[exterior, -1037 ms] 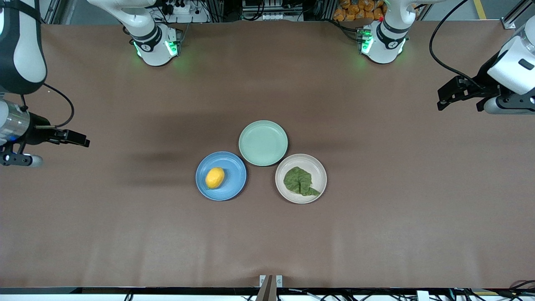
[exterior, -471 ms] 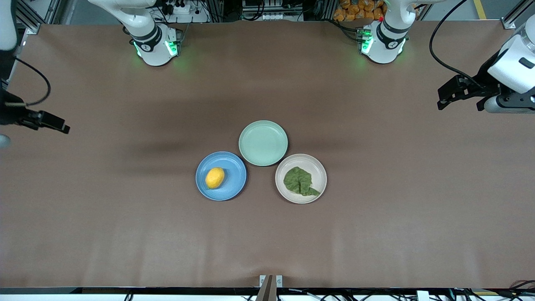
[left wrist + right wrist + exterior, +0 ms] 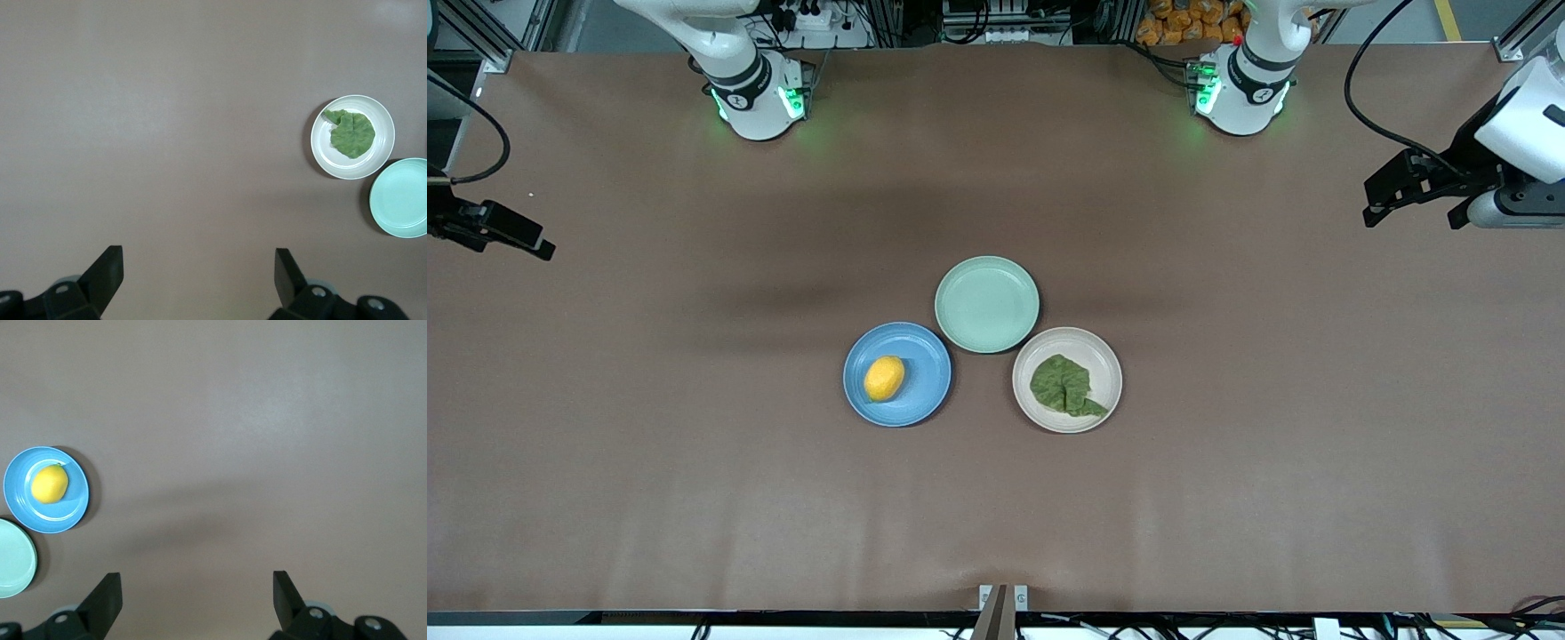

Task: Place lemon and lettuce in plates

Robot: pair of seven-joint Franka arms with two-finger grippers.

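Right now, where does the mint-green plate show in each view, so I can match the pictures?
Front view: mint-green plate at table centre, bare, farther from the camera than the blue plate and beige plate.
Left wrist view: cut by the picture's edge, beside the beige plate with the lettuce.
Right wrist view: a sliver beside the blue plate with the lemon.
Shared landmark: the mint-green plate itself.

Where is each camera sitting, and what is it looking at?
Front view: high across the table, facing both robot bases; shows the blue plate, lemon, left gripper and right gripper.
Left wrist view: looks down past open fingers at the lettuce on the beige plate.
Right wrist view: looks down past open fingers.
Both wrist views share the mint plate.
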